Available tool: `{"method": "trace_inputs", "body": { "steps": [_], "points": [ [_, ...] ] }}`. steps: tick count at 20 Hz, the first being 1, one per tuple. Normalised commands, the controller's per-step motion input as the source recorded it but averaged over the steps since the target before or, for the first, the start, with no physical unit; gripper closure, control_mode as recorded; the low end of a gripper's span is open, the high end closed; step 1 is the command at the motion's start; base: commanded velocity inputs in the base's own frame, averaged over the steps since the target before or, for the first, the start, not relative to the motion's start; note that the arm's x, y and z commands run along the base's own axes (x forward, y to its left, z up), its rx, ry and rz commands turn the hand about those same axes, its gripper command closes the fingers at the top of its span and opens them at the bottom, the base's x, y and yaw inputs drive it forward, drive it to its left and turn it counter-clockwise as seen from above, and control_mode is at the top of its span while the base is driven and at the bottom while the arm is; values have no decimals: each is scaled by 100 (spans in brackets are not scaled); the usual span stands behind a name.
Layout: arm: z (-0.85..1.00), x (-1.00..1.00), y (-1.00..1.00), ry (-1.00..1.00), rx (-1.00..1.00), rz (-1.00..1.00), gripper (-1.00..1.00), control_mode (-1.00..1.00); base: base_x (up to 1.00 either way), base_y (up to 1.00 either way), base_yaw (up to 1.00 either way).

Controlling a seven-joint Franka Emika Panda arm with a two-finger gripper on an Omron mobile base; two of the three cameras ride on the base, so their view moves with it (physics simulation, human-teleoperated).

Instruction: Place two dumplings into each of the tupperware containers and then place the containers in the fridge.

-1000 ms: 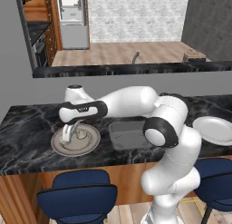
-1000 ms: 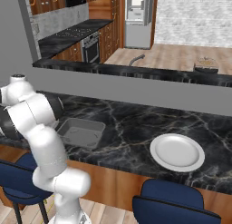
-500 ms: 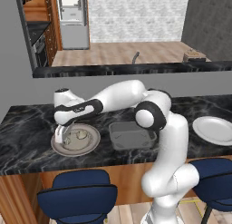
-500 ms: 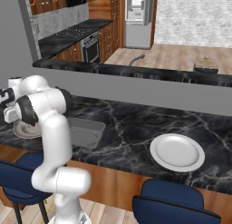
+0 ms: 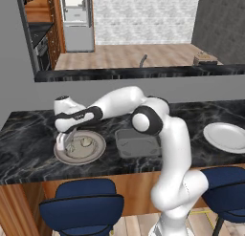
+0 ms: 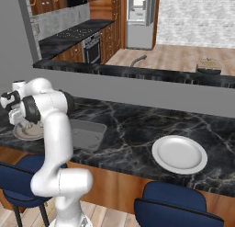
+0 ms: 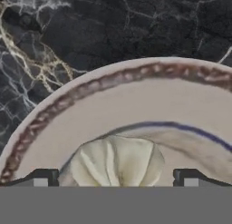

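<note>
Stools (image 5: 81, 209) with dark blue seats stand nearest, tucked under the front edge of the black marble counter (image 5: 28, 154). On that counter, at the arm's far left reach, the gripper (image 5: 63, 145) hangs over a round beige plate (image 5: 95, 152) with a brown patterned rim, its jaws spread wide and holding nothing. From the hand view, 1 pale pleated dumpling (image 7: 113, 162) sits on the plate directly between the 2 dark fingertips (image 7: 43, 177), with clear gaps to either side of it; whether the tips touch the plate cannot be told. In the left base view another small tan dumpling (image 5: 86, 142) lies on the plate just beside the gripper. Right of the plate and close to it, partly behind the arm's elbow, rests a shallow grey tupperware container (image 5: 136, 145), nothing visible inside it. Well apart, toward the right end of the counter, sits a white plate (image 5: 227, 137). Beyond the counter runs a raised dark ledge (image 5: 119, 73), then a wooden floor. Farthest back, against the rear wall, stands the silver-grey fridge (image 5: 77, 20), its white shelved interior showing, with brown wooden cabinets (image 5: 40, 8) beside it.
</note>
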Motion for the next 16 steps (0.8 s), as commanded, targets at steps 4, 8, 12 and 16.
{"method": "trace_inputs", "body": {
  "steps": [4,8,12,16],
  "points": [
    [-32,21,23,0,-6,0,-100,-100,0,0,0],
    [-42,0,3,0,-7,-1,-100,-100,0,0,0],
    [-38,-37,-61,-5,-2,-13,100,-100,0,0,0],
    [-10,-48,-100,-20,7,-28,100,-100,0,0,0]
  ]
}}
